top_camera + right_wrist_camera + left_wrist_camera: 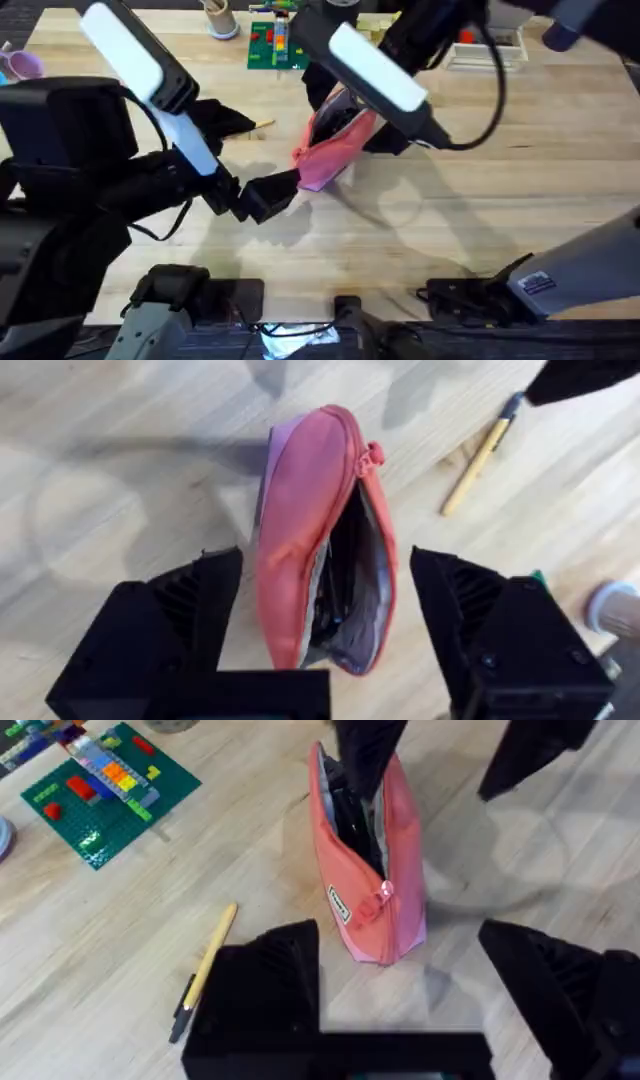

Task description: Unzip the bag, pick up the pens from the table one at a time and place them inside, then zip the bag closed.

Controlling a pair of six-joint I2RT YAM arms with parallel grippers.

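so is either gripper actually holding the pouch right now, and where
Neither. The right gripper is open around the unzipped end of the pink pouch; the left gripper is open just short of its zipped end.

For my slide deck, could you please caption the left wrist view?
Open left tool facing the unzipped pink bag, with the tan-yellow pen lying on the table beside it.

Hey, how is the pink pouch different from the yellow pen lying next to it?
The pouch is pink soft fabric, broad and unzipped with dark lining showing; the yellow pen is a thin rigid tan stick with a dark end. The pouch stands up on its edge between the right gripper's open fingers; the pen lies flat, untouched. Both are on the wooden table.
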